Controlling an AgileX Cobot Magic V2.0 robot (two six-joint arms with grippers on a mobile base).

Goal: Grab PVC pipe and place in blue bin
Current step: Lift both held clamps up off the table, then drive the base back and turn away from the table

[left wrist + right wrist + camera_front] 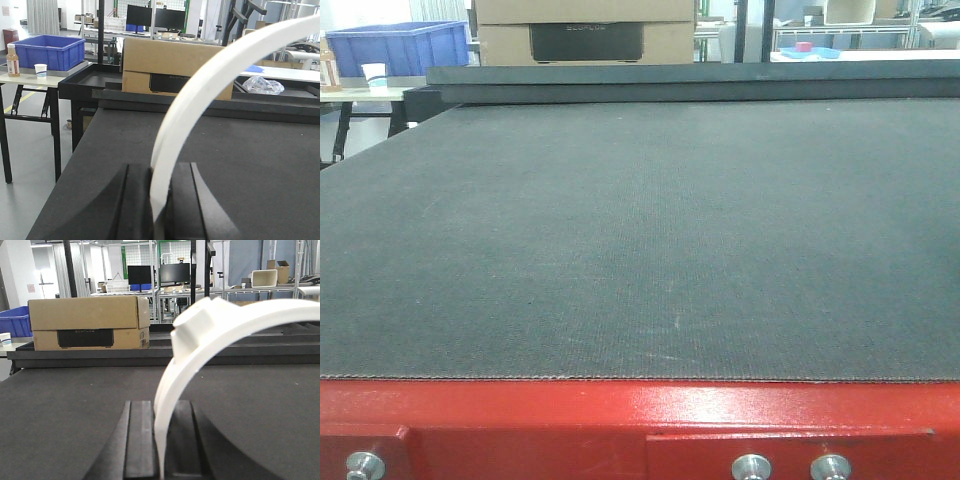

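In the left wrist view my left gripper (161,172) is shut on nothing that shows, behind a thin white arc strap (200,85) that curves up and to the right over the dark table. In the right wrist view my right gripper (165,407) is shut on nothing that shows, behind a white arc strap (235,317) with a blocky tab (192,330) near its top. I cannot tell whether these are one piece or two. The blue bin (50,50) stands on a side table at the far left, and also shows in the front view (395,45). Neither gripper shows in the front view.
A dark felt table top (640,240) has a red front edge (640,410). A cardboard box (87,322) stands on a black tray at the back. A paper cup (40,70) and a bottle (13,60) stand by the bin.
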